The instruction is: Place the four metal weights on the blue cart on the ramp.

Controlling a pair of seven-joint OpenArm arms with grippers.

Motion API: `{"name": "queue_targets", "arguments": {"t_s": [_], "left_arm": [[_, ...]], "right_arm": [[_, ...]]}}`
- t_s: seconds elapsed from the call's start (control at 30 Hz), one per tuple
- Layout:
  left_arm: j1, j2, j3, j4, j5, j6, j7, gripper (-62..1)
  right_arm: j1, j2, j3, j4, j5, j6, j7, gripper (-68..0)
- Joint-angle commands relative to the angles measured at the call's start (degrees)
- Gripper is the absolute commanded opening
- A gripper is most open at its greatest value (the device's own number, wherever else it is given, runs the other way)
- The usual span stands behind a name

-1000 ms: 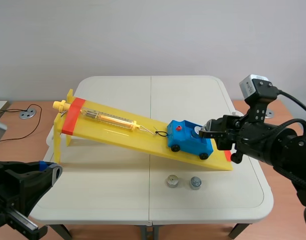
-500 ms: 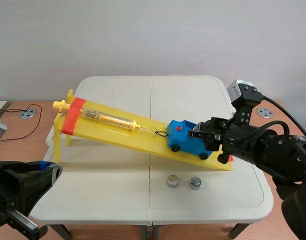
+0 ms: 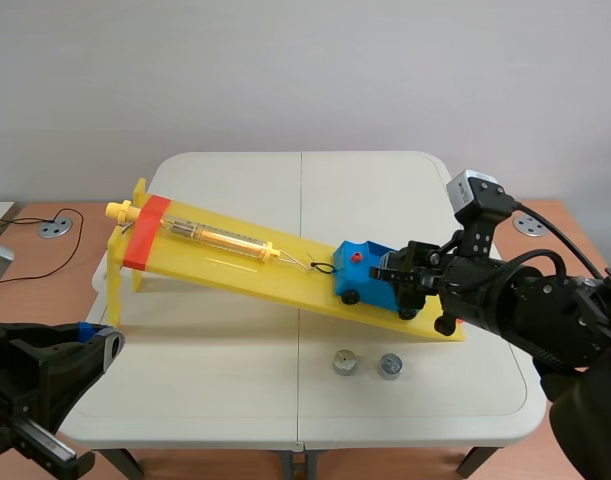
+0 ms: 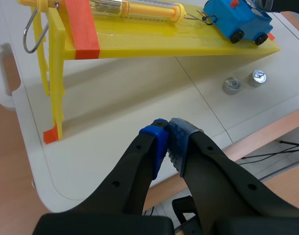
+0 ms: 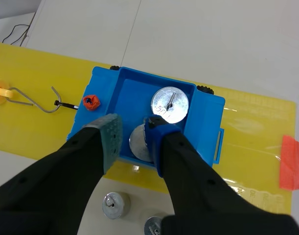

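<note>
Right gripper (image 5: 132, 128) hovers over blue plastic cart (image 5: 206, 119), fingers parted, gripping nothing. Cart is box-shaped and sits on smooth yellow ramp (image 5: 252, 129). Shiny round metal weights: first weight (image 5: 170, 104) in cart, just ahead of fingertips. Second weight (image 5: 138, 143) in cart under them, partly hidden. Third weight (image 5: 115, 204) and fourth weight (image 5: 152, 226) on table (image 5: 213, 44), beside ramp. Left gripper (image 4: 168, 139) closed, empty.

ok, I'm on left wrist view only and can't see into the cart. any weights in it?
Observer: Two. One weight lies flat in the blue cart, and a second weight sits next to it.
Operator: is the right tool gripping that second one?
Observer: Seems not. The right tool is over it with fingers apart, and a strip of cart shows between it and the grey-green pad.
</note>
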Motion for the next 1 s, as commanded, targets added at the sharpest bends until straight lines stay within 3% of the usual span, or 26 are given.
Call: {"name": "queue_targets", "arguments": {"t_s": [0.0,0.17,0.33,0.7,0.97], "left_arm": [[-0.35,0.46,-0.74,3.54,-4.24,-1.18,-5.95,-55.8],[-0.35,0.46,-0.74,3.54,-4.24,-1.18,-5.97,-55.8],[-0.35,0.46,-0.74,3.54,-4.24,-1.18,-5.97,-55.8],[-0.35,0.44,-0.74,3.54,-4.24,-1.18,-5.97,-55.8],[-0.35,0.44,-0.74,3.54,-4.24,-1.18,-5.97,-55.8]], "right_arm": [[6.05,0.90,0.55,4.17,3.87,3.80,8.59,-47.0],[5.40,1.62,4.13,6.45,3.87,9.27,7.87,-42.4],[2.01,4.46,6.80,12.37,4.26,12.24,7.34,-42.4],[-10.38,13.29,7.06,26.62,4.26,13.84,6.27,-42.4],[-20.17,14.45,7.32,31.61,4.22,13.81,5.40,-42.4]]}}
